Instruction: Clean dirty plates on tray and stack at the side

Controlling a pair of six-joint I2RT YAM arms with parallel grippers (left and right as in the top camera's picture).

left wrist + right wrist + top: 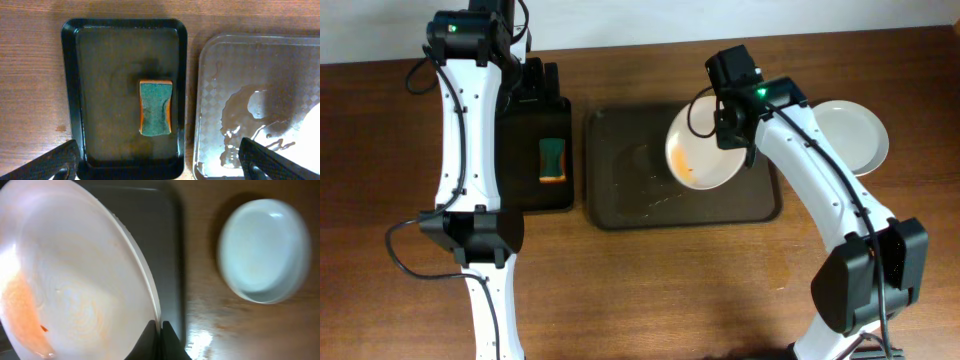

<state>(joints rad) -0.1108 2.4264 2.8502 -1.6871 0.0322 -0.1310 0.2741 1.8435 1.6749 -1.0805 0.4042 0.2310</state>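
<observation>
The right hand (pixel 161 335) is clamped on the rim of the dirty plate (pixel 698 158), holding it tilted over the 3 o'clock half of the tray (pixel 620 195), with the clean plate (pixel 852 135) on the surface past the tray's 2 o'clock corner. The left hand (pixel 160 164), spread wide and empty, hovers over the black tray (pixel 100 75). In its wrist view the sponge (pixel 155 107) lies near the centre, long axis running 12 to 6 and narrow width spanning 9 to 3 as the hand opens, so the left arm is plainly the nearer for fetching it.
</observation>
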